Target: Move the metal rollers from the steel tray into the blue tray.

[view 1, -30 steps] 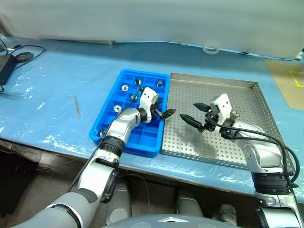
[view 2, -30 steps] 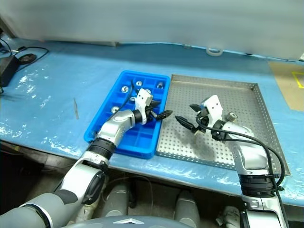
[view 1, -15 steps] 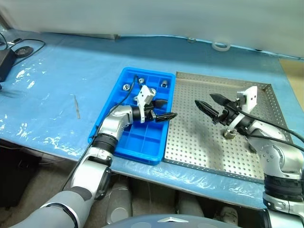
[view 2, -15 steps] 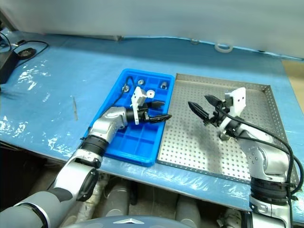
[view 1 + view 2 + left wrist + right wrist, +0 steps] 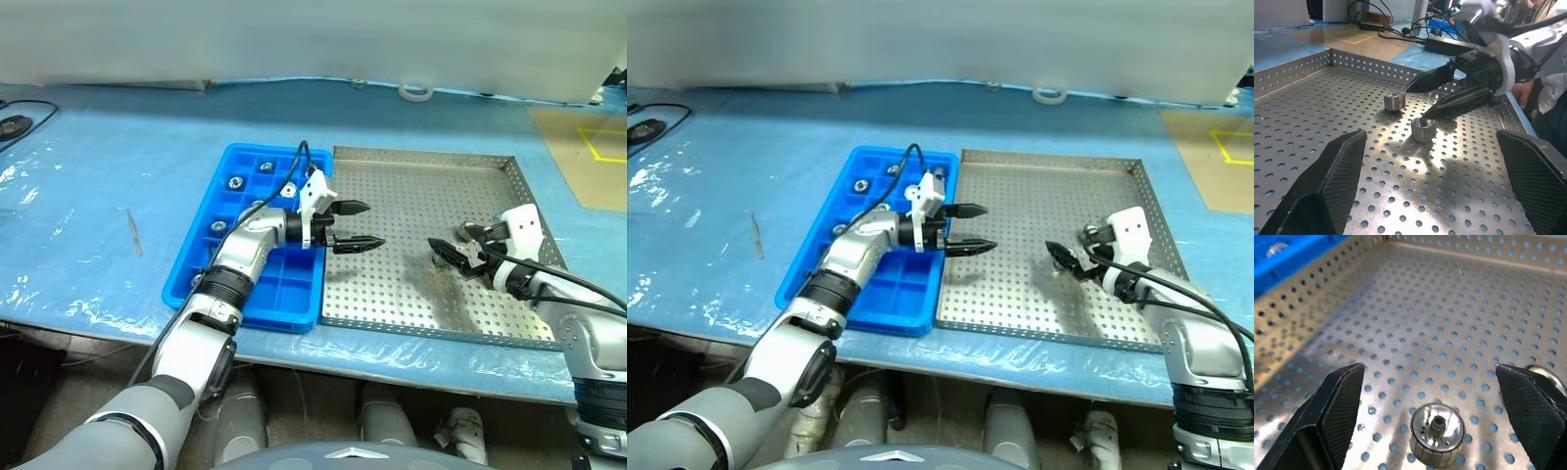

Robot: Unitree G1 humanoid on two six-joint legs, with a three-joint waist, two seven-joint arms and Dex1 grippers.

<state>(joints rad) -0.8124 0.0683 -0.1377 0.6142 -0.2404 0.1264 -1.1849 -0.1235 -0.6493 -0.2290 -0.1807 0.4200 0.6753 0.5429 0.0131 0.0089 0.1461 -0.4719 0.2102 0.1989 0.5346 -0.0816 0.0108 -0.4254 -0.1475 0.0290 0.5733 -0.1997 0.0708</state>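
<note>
The steel tray [image 5: 411, 186] lies right of the blue tray [image 5: 182, 286] on a blue-covered table. Two metal rollers [image 5: 1423, 129] [image 5: 1394, 102] stand on the steel tray's perforated floor near its right side. My right gripper [image 5: 446, 240] is open and low over them. The nearer roller [image 5: 1437, 433] sits between its spread fingers [image 5: 1337, 401], untouched. My left gripper [image 5: 370, 225] is open and empty, pointing right across the steel tray's left edge. Several rollers [image 5: 236, 181] rest in the blue tray's far compartments.
A white tape ring [image 5: 415, 93] lies at the back of the table. A thin metal tool [image 5: 131, 231] rests on the blue sheet at the left. A brown board with yellow marks [image 5: 588, 157] is at the far right. Black cable [image 5: 15, 122] shows at the far left.
My right gripper has swung right and dropped down around a roller on the steel tray. My left gripper has turned to point right over the steel tray's edge. The camera view also shifted.
</note>
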